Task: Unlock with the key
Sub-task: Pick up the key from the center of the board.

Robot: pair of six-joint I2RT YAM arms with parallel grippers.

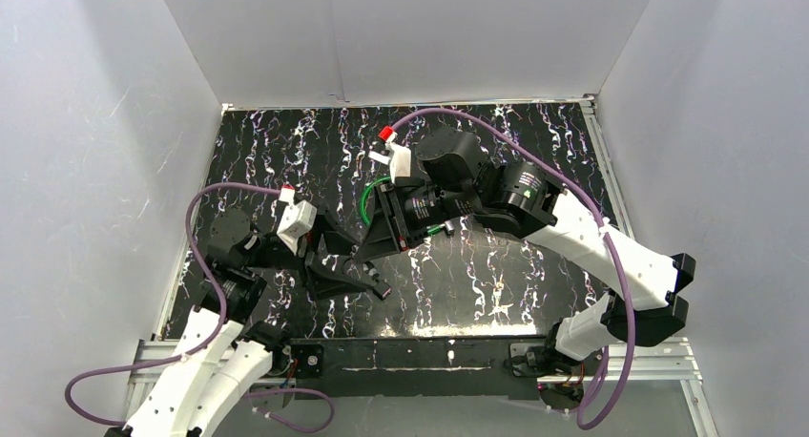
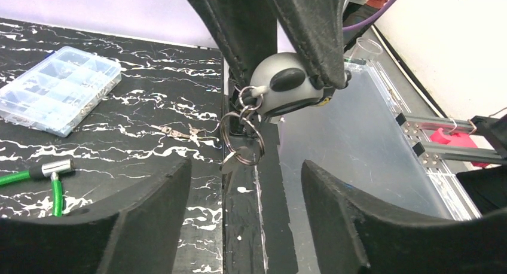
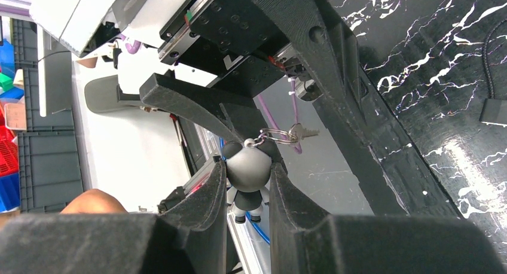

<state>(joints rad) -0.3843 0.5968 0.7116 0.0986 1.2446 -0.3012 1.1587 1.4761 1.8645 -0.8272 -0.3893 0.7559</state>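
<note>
From above, the left gripper and the right gripper meet over the black marbled table, left of its middle, close to a green cable loop.

In the left wrist view the left gripper's black fingers are spread wide and hold nothing. Between them a small silver key hangs on metal rings from a grey round-headed figurine.

In the right wrist view the right fingers are clamped on that figurine's head, with the key dangling just beyond.

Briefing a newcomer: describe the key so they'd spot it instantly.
Find the right tool above the black marbled table. It pinches a grey figurine with black ears; the key dangles from its rings, a flat silver blade among round loops.
</note>
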